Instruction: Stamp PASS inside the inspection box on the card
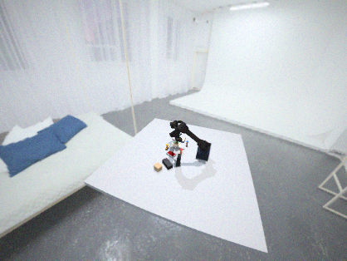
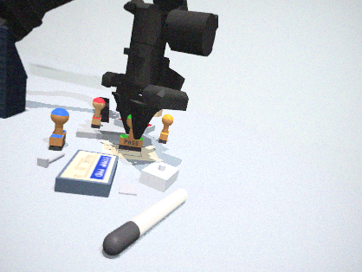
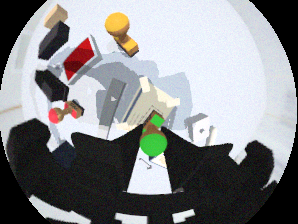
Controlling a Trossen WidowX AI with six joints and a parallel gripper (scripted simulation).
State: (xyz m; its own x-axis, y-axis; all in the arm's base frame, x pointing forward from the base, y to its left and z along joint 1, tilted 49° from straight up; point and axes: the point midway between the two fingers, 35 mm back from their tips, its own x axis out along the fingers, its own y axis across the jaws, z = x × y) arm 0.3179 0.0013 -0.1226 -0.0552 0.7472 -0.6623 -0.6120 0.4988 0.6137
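The PASS stamp (image 2: 131, 139) stands upright on the tan card (image 2: 143, 153), its green-capped wooden handle pinched in the claw (image 2: 138, 126), which is closed on it partway. It looks light, rigid and top-heavy, so the narrow neck seems the best hold. Other stamps stand nearby on the bench (image 2: 268, 173).

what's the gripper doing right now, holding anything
Gripper: shut on the PASS stamp, gripping its handle just under the green knob.
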